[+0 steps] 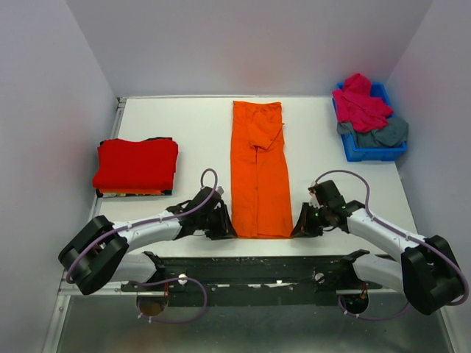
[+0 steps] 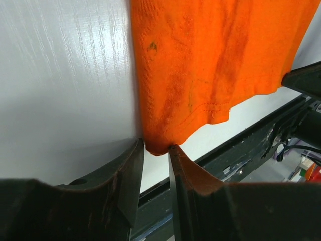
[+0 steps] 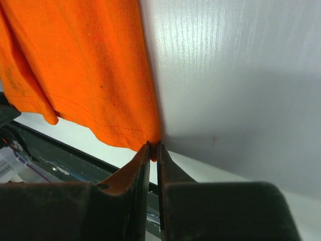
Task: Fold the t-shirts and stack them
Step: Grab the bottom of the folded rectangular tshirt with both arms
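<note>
Orange t-shirt (image 1: 259, 176) lies flat mid-surface (image 1: 191, 125), folded into a long strip running near to far. Right hand (image 3: 153, 146) pressed nearly together, pinching its near right hem corner. Left hand (image 2: 156, 149) spread, near left corner sitting between the tips; can't tell if it bites. Red t-shirt (image 1: 136, 163) folded at left. Magenta t-shirt (image 1: 360, 103) and grey t-shirt (image 1: 386, 132) heaped in blue bin (image 1: 375, 153), far right.

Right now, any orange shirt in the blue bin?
No, the blue bin holds only a pink t-shirt and a grey t-shirt.
</note>
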You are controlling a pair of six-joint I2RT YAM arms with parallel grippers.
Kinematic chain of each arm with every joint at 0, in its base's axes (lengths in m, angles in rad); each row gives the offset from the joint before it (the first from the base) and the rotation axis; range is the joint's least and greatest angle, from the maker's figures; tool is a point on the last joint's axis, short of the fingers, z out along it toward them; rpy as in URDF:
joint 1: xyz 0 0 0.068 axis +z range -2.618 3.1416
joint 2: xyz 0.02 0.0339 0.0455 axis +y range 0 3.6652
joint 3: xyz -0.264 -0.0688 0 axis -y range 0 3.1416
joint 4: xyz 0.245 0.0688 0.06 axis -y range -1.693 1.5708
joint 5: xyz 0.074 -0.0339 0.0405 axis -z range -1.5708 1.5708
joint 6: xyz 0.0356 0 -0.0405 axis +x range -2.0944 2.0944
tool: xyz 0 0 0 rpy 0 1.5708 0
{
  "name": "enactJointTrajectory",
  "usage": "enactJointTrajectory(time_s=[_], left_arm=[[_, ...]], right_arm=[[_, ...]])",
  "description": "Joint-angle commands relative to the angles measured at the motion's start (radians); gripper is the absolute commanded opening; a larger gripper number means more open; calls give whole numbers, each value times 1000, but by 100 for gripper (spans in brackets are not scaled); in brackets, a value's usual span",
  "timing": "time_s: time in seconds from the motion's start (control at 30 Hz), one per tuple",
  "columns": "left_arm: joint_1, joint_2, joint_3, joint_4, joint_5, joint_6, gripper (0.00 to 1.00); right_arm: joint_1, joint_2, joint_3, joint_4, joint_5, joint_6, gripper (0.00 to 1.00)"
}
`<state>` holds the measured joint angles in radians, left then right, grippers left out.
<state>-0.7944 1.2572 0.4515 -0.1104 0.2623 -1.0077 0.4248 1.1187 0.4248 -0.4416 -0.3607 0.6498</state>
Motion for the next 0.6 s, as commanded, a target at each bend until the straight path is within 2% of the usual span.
enactJointTrajectory(time_s=[0.0, 0.07, 0.13, 0.23, 0.57], left_arm=[[-5, 44, -14, 49, 43, -20, 39], [-8, 60, -11, 75, 58, -29, 35], [-8, 64, -8, 84, 58, -35, 24], [-8, 45, -5, 58, 42, -34, 0], [-6, -50, 18, -77, 60, 9, 0]], right_arm=[[11, 13, -15, 17, -55, -4, 17], [12, 15, -12, 11, -57, -9, 10], [14, 6, -9, -2, -57, -10, 3], [15, -26, -4, -26, -47, -10, 1], [15, -167, 35, -120, -60, 2, 1]])
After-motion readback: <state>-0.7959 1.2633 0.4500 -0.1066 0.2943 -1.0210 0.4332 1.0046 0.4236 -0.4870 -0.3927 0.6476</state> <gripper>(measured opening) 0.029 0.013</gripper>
